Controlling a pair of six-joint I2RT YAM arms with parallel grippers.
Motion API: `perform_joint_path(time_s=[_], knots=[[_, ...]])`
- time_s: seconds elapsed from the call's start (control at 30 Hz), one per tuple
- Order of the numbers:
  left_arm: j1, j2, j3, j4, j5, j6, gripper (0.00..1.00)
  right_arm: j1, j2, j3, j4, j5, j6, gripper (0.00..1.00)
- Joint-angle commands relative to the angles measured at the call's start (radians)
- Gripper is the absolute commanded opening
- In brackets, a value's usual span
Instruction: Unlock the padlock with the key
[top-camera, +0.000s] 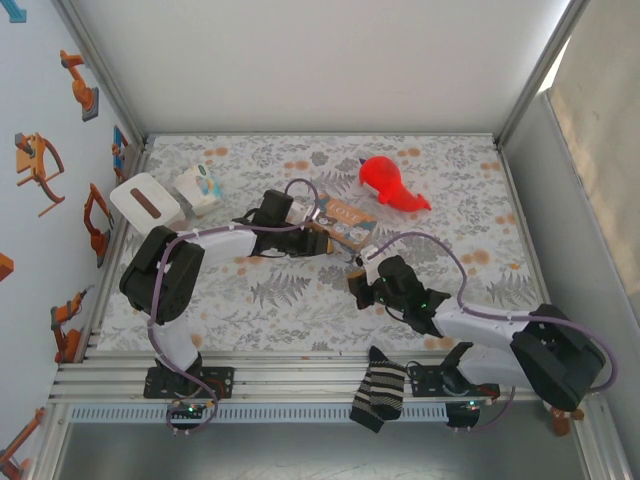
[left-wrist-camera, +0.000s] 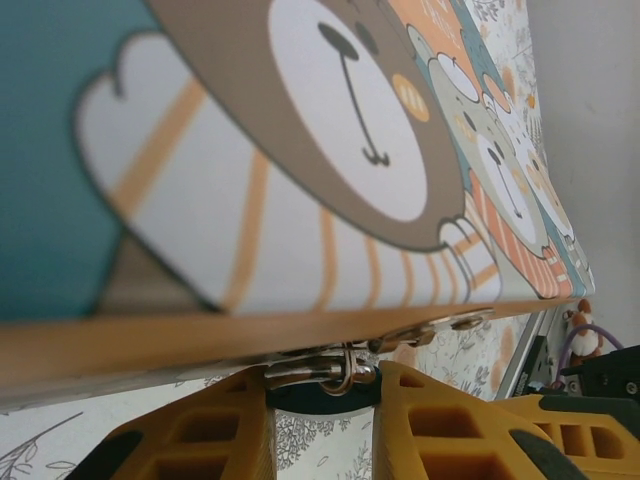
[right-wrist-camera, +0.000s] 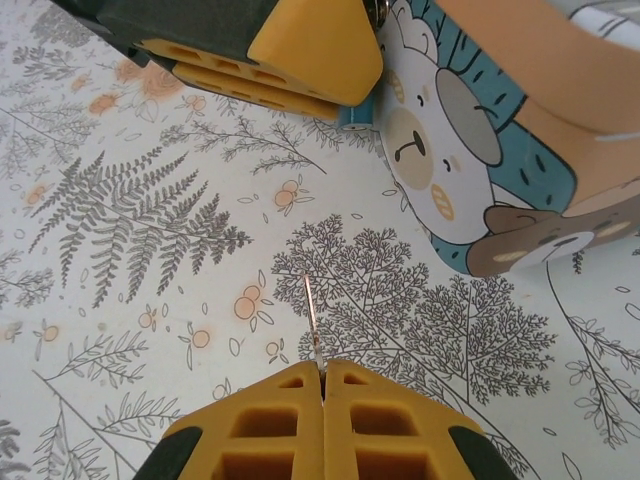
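We see a table covered in a white cloth printed with grey ferns and orange blossoms, with both arms reaching in over it from the near edge. The largest thing on it is a tan and dark-blue tin box printed with cartoon bears, lying near the middle of the table. Behind it and to the right lies a bright red plastic toy. At the far left stands a white tissue box with a brown slot, and just beside it a smaller white and teal carton. A black-and-white striped sock hangs over the rail at the near edge, between the two arm bases.

The left gripper is at the tin's front edge, where a silvery metal clasp juts out from under the rim. Its yellow fingers sit on either side of the tiny dark padlock with a blue part, clamped on it, and the lock hangs from that clasp.

The right gripper hovers over bare cloth just in front of the tin, near the left gripper but apart from it. Its jaws are pressed together on the thin silver key, whose blade points toward the padlock without touching it.
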Motion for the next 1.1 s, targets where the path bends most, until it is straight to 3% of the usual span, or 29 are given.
perform_joint_path(time_s=[0.0, 0.4, 1.07], knots=[[-0.006, -0.051, 0.045, -0.003, 0.048, -0.032, 0.2, 0.026, 0.053, 0.005, 0.105, 0.08, -0.03, 0.0], [-0.007, -0.053, 0.048, -0.014, 0.046, -0.042, 0.2, 0.046, 0.227, 0.042, 0.293, 0.141, -0.039, 0.0], [-0.011, -0.049, 0.055, -0.028, 0.043, -0.038, 0.2, 0.047, 0.3, 0.089, 0.334, 0.174, -0.047, 0.0]])
